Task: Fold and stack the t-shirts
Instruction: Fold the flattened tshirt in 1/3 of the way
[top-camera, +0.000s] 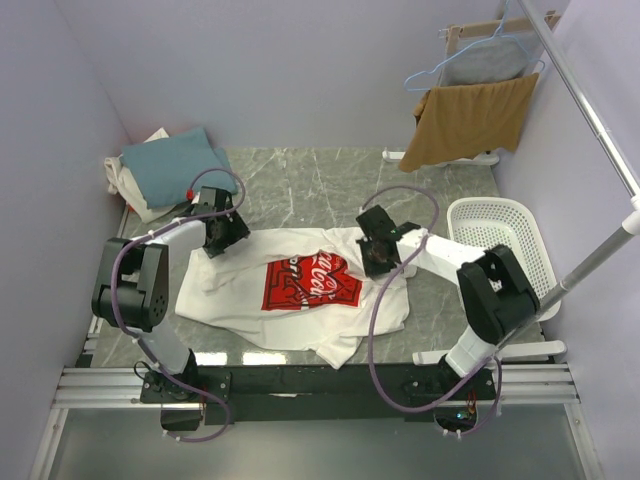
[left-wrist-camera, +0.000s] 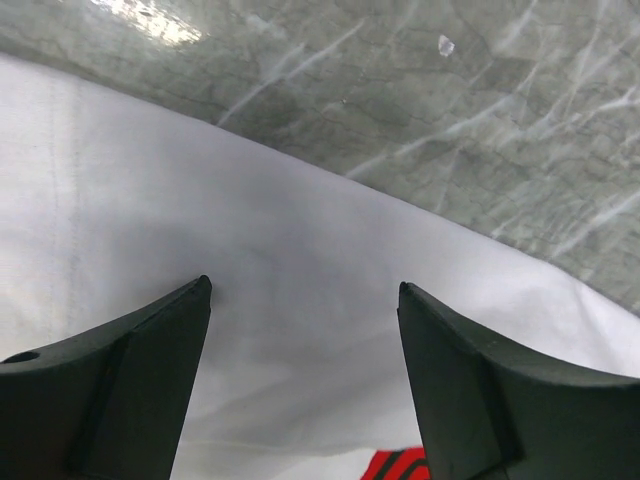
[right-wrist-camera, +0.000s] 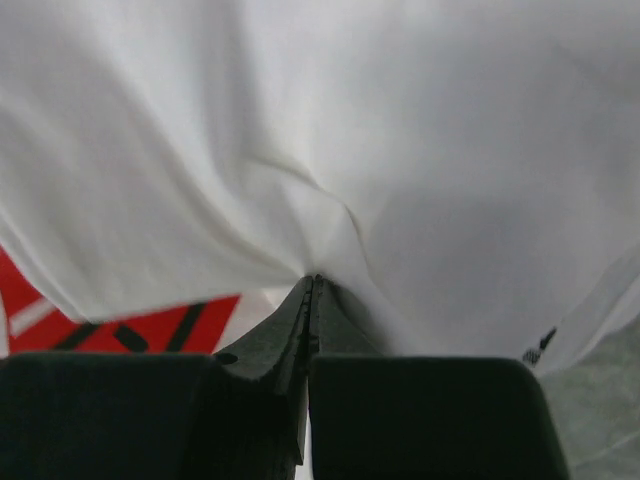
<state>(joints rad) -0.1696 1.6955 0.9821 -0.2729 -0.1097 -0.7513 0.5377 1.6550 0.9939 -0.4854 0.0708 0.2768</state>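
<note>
- my right fingers (right-wrist-camera: 262, 348) are pinched closed on a soft fold of the white t-shirt (top-camera: 300, 305), beside its red print (right-wrist-camera: 25, 285).
- my left fingers (left-wrist-camera: 130, 390) gape wide over its smooth edge, gripping nothing.
- it lies spread on the marbled table (top-camera: 300, 185).

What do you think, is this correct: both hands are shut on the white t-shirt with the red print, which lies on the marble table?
Not quite. Only the right hand is shut on the white t-shirt; the left hand is open, its fingers apart over the cloth, as the left wrist view shows. The shirt does lie on the marble table.
</note>
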